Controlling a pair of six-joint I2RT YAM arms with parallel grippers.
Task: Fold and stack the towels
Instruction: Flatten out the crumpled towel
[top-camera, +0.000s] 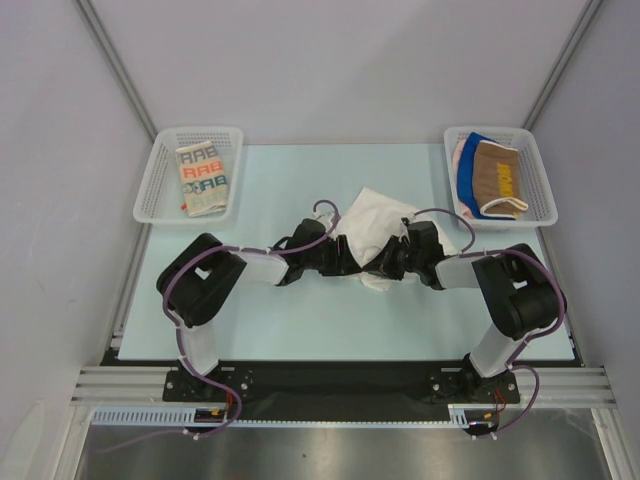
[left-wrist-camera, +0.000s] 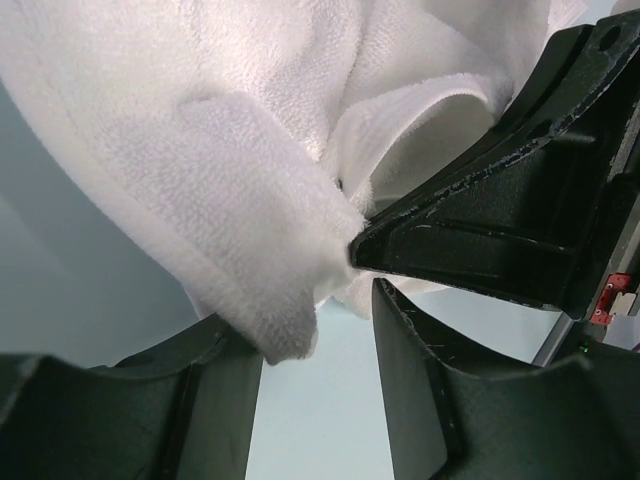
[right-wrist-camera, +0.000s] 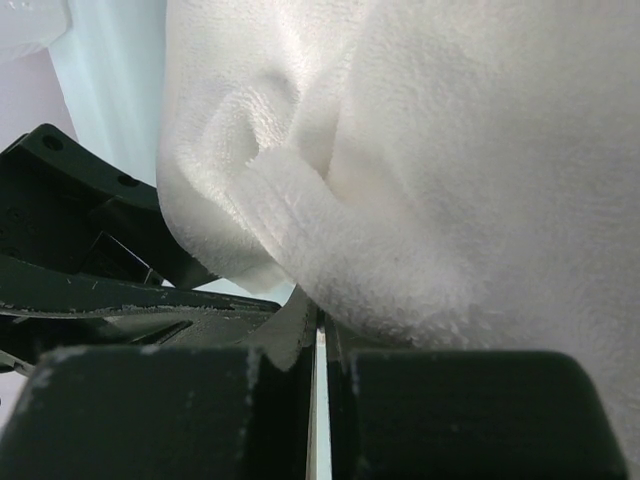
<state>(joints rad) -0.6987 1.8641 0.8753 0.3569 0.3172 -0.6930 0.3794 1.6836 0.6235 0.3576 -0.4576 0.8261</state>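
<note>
Right gripper (right-wrist-camera: 318, 335) pinches the white towel (top-camera: 375, 215); the left wrist view alone shows left gripper (left-wrist-camera: 312, 335) apart.

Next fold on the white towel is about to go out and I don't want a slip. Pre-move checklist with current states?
1. Right gripper shut on white towel: ok.
2. Left gripper gripping the towel: not ok; jaws open, a corner hangs between them unclamped.
3. Towel spread flat on table: not ok, bunched between the grippers.
4. Free corners located: cannot tell, hidden in every view.
5. Left basket ready for stacking: ok, one folded lettered towel inside.
</note>
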